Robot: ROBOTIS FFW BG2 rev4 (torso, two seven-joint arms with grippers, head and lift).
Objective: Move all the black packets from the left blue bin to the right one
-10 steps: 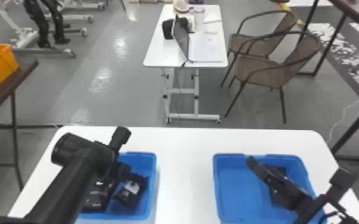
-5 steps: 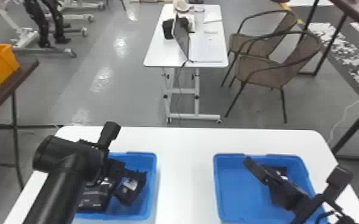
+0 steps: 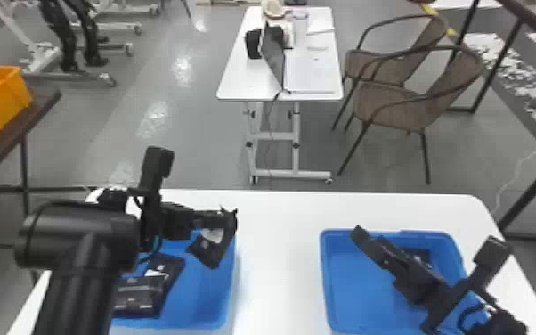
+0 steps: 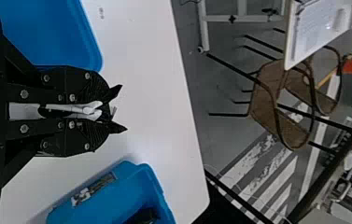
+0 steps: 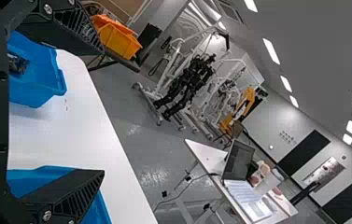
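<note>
Closest to you, black packets [image 3: 140,296] lie in the left blue bin [image 3: 213,323], at least two of them, one overlapping another. Just beyond, you have the left pincer [image 3: 229,219] clenched on one black packet [image 3: 211,251], which hangs tilted from its tips against the bin's far corner, on the side facing the other bin. Across the white table [image 3: 276,267], your right pincer [image 3: 369,247] is over the right blue bin [image 3: 347,289], released, its fingers spread wide in the right wrist view. Behind it you can see a dark packet [image 3: 419,256] in that bin, partly hidden. Past the table's far edge, on your left, an orange bin [image 3: 2,100] sits on a dark bench [image 3: 42,100]. Farther out, you have two woven chairs [image 3: 396,104] beside a white wheeled desk [image 3: 240,87] carrying an open laptop [image 3: 274,55].
</note>
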